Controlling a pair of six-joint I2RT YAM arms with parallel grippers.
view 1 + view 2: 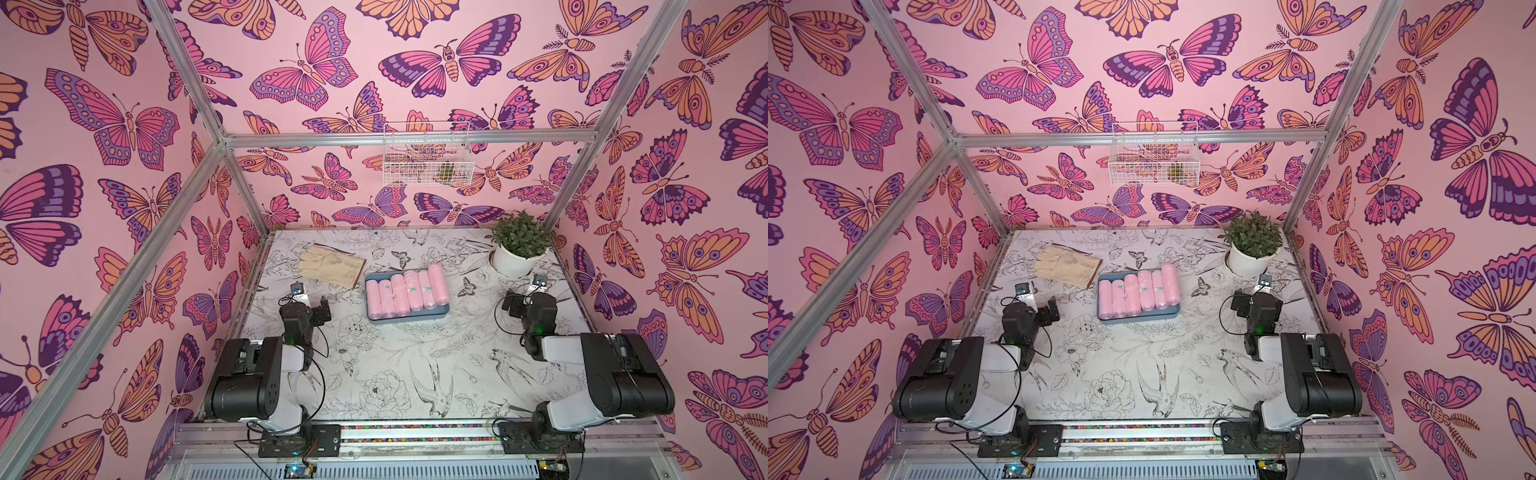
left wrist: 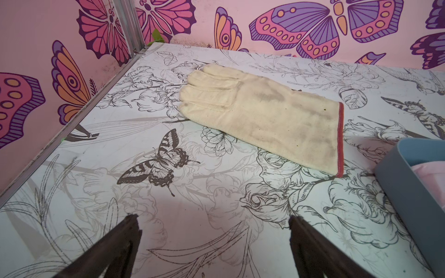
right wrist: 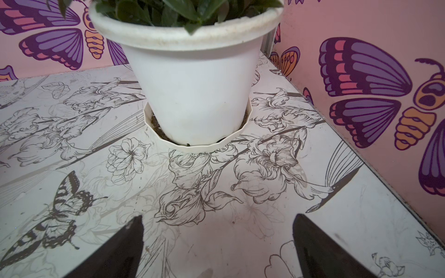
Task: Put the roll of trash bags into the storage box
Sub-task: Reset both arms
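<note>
The slate-blue storage box (image 1: pixel 409 318) (image 1: pixel 1140 316) sits mid-table in both top views. Several pink rolls of trash bags (image 1: pixel 405 293) (image 1: pixel 1138 291) lie side by side inside it. Every roll I see is in the box. My left gripper (image 1: pixel 307 309) (image 2: pixel 214 217) hovers low, left of the box, open and empty. Its wrist view catches one box corner (image 2: pixel 409 183) with a pink roll (image 2: pixel 431 173) inside. My right gripper (image 1: pixel 530 301) (image 3: pixel 219 216) is right of the box, open and empty, facing the plant pot.
A cream work glove (image 1: pixel 330 265) (image 2: pixel 265 115) lies flat behind and left of the box. A white pot with a green plant (image 1: pixel 515 257) (image 3: pixel 192 91) stands in the back right corner. A white wire basket (image 1: pixel 426 153) hangs on the back wall.
</note>
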